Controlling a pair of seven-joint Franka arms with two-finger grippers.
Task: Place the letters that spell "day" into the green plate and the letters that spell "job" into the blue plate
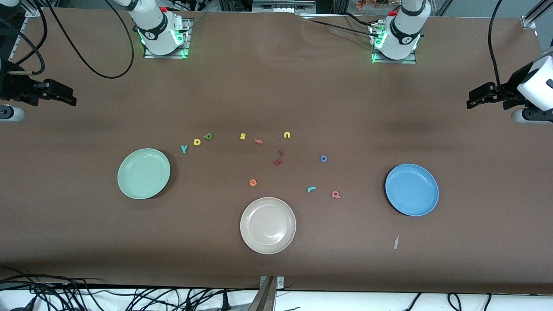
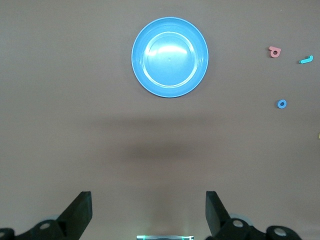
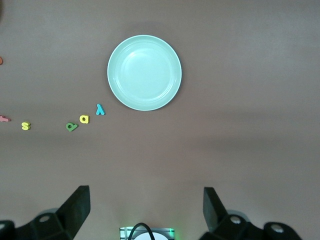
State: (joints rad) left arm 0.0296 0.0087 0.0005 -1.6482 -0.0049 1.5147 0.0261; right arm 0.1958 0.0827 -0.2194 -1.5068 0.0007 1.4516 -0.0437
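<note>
Desk (image 1: pixel 276 86): brown, matte. Lying on it: green plate (image 1: pixel 144 173) toward the right arm's end; blue plate (image 1: pixel 411 189) toward the left arm's end; cream plate (image 1: pixel 268 225) nearest the front-camera edge; small foam letters scattered between the plates, mid-desk.

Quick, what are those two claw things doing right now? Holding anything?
Left gripper: open, holding nothing, waiting over bare table at its own end.
Right gripper: open, holding nothing, also waiting at its end.
</note>
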